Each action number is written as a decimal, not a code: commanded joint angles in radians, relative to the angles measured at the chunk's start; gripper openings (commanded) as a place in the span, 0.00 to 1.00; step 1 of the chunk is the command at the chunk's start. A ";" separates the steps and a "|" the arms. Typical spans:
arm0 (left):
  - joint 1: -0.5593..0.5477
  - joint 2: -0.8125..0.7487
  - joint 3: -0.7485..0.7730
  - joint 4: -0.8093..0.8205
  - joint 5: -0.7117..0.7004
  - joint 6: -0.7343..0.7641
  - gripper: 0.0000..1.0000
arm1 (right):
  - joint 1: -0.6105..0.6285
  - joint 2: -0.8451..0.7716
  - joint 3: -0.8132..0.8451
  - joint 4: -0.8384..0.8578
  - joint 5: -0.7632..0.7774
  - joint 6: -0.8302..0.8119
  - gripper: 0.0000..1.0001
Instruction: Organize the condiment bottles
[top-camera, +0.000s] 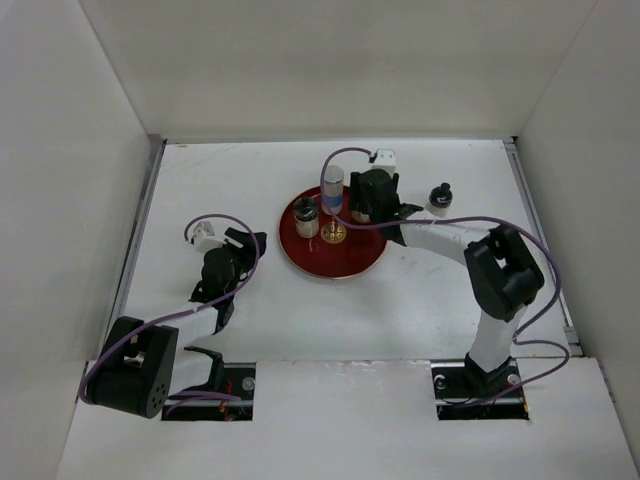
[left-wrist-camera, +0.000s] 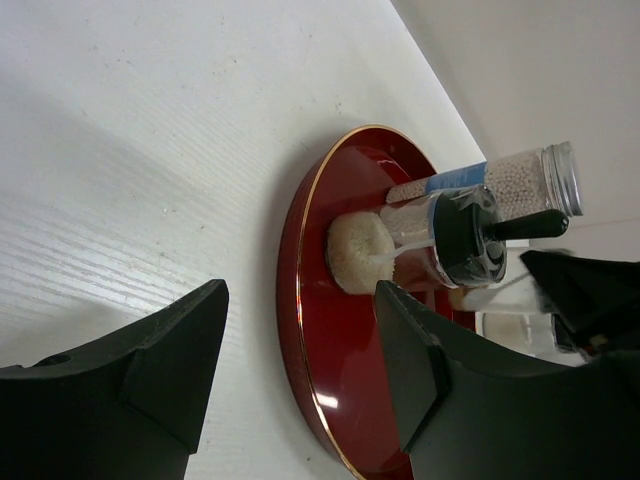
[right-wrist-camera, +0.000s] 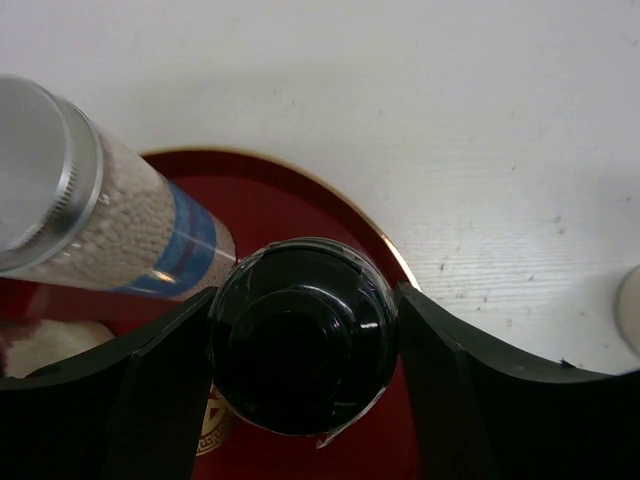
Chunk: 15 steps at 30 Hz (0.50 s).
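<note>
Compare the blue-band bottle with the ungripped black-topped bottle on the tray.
The blue-band bottle is taller; the black-topped bottle is squat. The blue-band bottle has a grey metal cap, the black-topped bottle a black top. Both stand upright on the red tray with pale contents; the right gripper holds a third bottle.

Left arm (top-camera: 205, 320): white links, bulky rounded black joint housings (largest farthest back from the tool).
Right arm (top-camera: 440, 240): same white links and black housings.
Cables (top-camera: 545, 290): purple-grey, looping loosely along each arm to just behind the tool.
Camera blocks (top-camera: 384, 157): small, white, one behind each gripper.
Left gripper (left-wrist-camera: 300, 300): matte black fingers (left-wrist-camera: 170, 370), broad faceted wedges narrowing to the tips.
Right gripper (right-wrist-camera: 302, 305): matte black fingers (right-wrist-camera: 460, 390), smooth, with angled inner faces.
</note>
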 joint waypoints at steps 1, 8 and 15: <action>0.002 -0.013 0.004 0.046 0.000 0.007 0.59 | 0.009 0.023 0.074 0.060 -0.018 0.005 0.66; 0.000 -0.004 0.004 0.051 0.002 0.003 0.59 | 0.014 -0.026 0.031 0.060 -0.019 0.015 1.00; -0.001 -0.010 0.003 0.051 0.000 0.003 0.60 | -0.078 -0.314 -0.179 0.060 0.023 0.033 1.00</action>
